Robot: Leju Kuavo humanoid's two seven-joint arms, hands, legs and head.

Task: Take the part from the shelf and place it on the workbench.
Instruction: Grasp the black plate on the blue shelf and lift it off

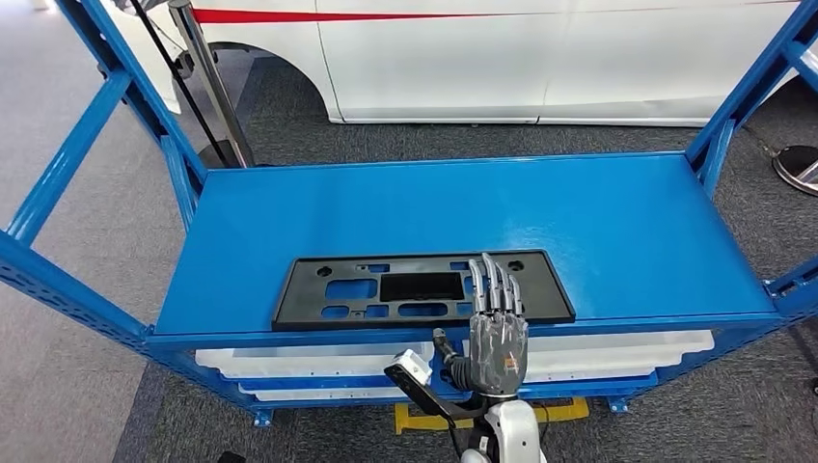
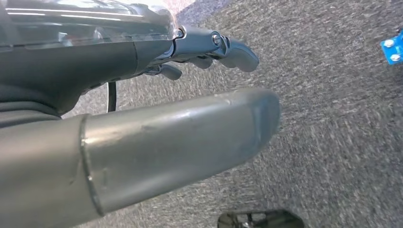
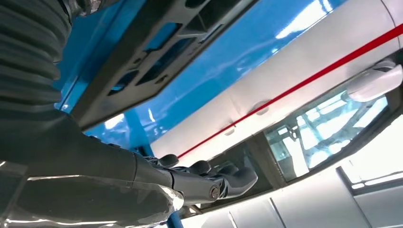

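Looking down, you see the black part (image 1: 422,288) lying flat near the front edge of the blue shelf (image 1: 598,222), your right robot hand (image 1: 498,333) reaching over its right end with straight, empty fingers, and your left robot hand (image 2: 142,95) empty above grey carpet (image 2: 332,142).

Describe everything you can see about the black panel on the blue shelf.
The black panel is a long, flat rectangular frame, apparently matte plastic, with rounded slots, small round holes and a solid dark rectangle at its centre. It lies flat along the front edge of the blue shelf, left of the middle. The right hand reaches over its right part, fingers extended above or on it; contact can't be confirmed. The right wrist view shows the panel's ribbed cut-outs close up.
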